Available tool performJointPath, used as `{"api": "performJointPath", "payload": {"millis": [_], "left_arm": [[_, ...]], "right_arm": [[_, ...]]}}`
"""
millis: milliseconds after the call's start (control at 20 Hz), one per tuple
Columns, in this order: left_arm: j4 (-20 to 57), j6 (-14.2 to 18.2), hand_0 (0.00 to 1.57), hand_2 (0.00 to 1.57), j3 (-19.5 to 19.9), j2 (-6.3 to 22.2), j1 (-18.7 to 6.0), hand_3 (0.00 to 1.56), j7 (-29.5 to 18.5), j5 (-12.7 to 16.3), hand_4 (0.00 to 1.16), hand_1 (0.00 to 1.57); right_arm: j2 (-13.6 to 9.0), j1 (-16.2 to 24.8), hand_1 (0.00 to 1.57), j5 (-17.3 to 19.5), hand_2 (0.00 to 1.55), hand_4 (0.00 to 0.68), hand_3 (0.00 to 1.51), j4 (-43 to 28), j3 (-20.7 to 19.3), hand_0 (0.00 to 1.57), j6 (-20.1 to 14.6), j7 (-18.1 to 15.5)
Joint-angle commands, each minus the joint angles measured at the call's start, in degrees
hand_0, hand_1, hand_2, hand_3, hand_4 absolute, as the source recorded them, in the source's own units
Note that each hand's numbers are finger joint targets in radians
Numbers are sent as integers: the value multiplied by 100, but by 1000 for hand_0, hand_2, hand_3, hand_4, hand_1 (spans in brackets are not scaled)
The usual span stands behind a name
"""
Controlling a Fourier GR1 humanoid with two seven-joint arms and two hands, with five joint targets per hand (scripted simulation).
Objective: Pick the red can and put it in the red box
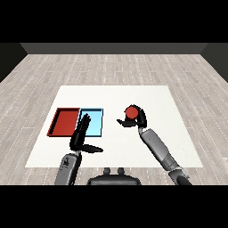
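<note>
Red can (131, 111): just right of frame centre, upright in the right hand's curl.
Right hand (139, 119): fingers and thumb wrapped round the can (whether it is off the worktop I cannot tell).
Red tray (63, 121): left of frame, beside the blue tray (95, 122).
Left hand (82, 134): fingers straight, spread, over the blue tray.
Advice: carry the can level, leftward past the blue tray, and open only above red.

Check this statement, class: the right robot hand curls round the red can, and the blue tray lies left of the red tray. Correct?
Not quite. The head view shows the blue tray lying right of the red tray. The right robot hand does curl round the red can.
</note>
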Motion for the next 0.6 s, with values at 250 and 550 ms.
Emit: {"api": "performJointPath", "payload": {"millis": [250,550], "left_arm": [[538,883,0,0,-845,-11,-1003,0,729,-118,0,0],[1212,1306,0,0,-1114,-11,-1689,0,944,-57,0,0]], "right_arm": [[-291,788,1519,397,1467,580,1395,-1543,-323,1519,156,397],[270,557,1512,1005,1470,576,1396,-1442,-169,1512,166,501]]}}
